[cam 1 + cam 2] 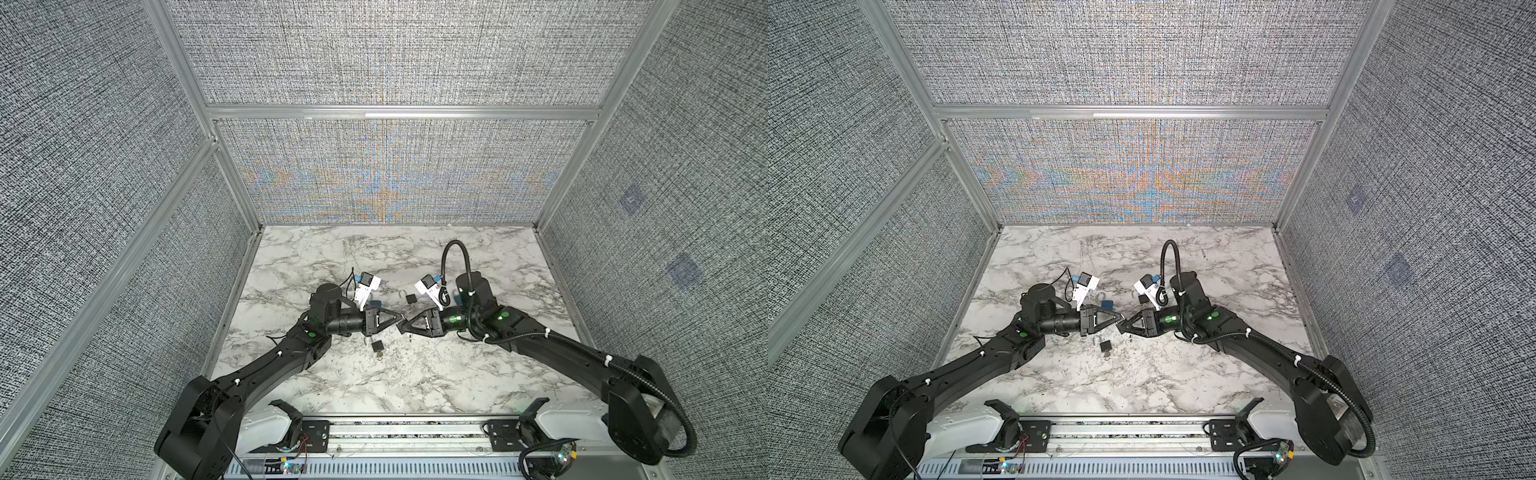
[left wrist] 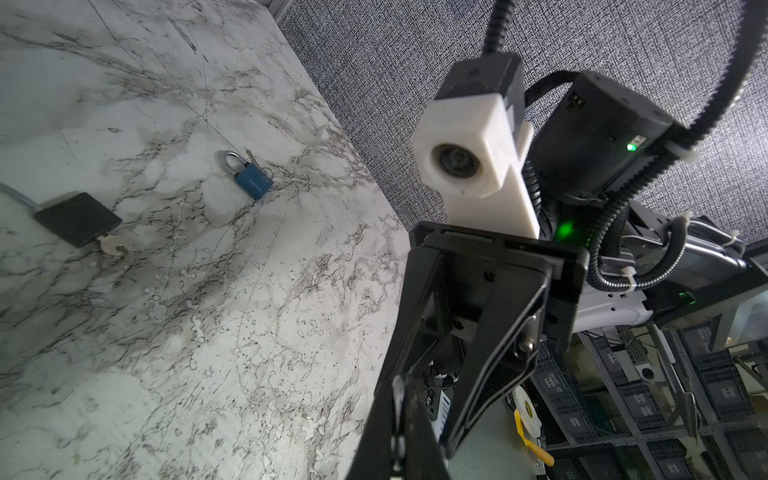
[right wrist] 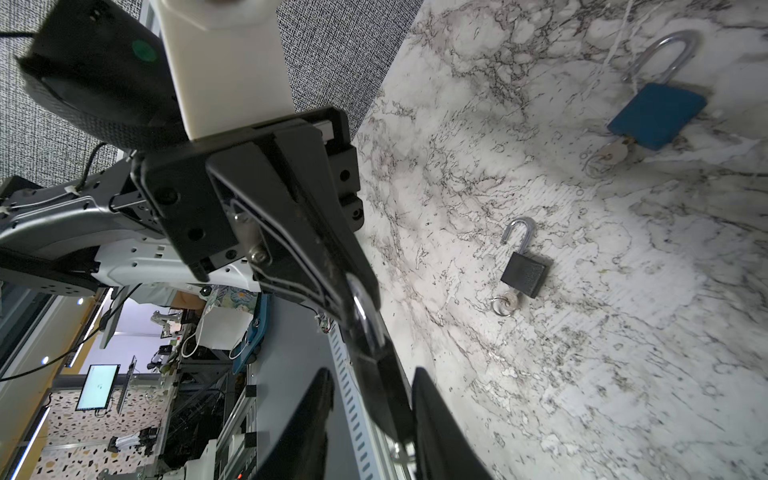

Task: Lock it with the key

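Above the bench (image 1: 478, 257) the left hand (image 1: 400, 321), closed on a silvery metal piece (image 3: 362, 316), meets the parted right hand (image 1: 404, 329); just beside them lies an open black padlock (image 3: 524, 274), likely hard and slick, best pinched across its body, its key (image 3: 512, 297) tiny.

Matte black left arm (image 1: 266, 365) and right arm (image 1: 561, 353). White blocky camera housings (image 1: 368, 289) at wrists. Ribbed black conduit (image 2: 496, 25) on right, held by white zip ties (image 1: 547, 331). Green LEDs (image 1: 456, 319) on joints. Triangular black fingers (image 3: 299, 208), silver screws (image 3: 259, 257).
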Action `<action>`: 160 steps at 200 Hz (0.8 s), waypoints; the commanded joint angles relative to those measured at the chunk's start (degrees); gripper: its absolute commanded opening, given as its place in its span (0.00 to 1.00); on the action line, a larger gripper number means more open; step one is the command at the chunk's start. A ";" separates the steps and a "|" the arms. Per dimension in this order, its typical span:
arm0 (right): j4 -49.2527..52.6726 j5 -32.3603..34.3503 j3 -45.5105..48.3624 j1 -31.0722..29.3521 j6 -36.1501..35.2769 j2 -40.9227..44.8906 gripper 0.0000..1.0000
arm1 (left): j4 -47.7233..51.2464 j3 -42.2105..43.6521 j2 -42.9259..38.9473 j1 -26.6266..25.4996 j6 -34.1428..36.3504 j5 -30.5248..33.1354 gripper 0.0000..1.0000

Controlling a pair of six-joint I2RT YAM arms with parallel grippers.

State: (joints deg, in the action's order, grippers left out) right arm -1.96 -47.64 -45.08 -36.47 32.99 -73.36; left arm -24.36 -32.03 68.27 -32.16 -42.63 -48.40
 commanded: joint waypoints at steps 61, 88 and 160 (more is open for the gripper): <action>-6.20 0.03 4.70 0.70 3.39 3.10 0.33 | -5.50 -1.09 1.06 0.07 -5.78 3.23 0.00; -6.64 0.44 4.48 0.78 3.21 2.45 0.32 | -5.87 -1.01 0.90 0.08 -6.31 2.74 0.00; -6.65 0.52 3.32 1.13 2.95 0.89 0.12 | -6.23 -0.58 0.68 0.08 -7.05 2.74 0.00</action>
State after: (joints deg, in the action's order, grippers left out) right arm -7.01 -46.94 -41.52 -35.33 36.01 -72.34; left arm -27.42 -32.67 69.19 -32.16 -49.63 -45.23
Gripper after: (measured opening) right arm 0.136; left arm 0.080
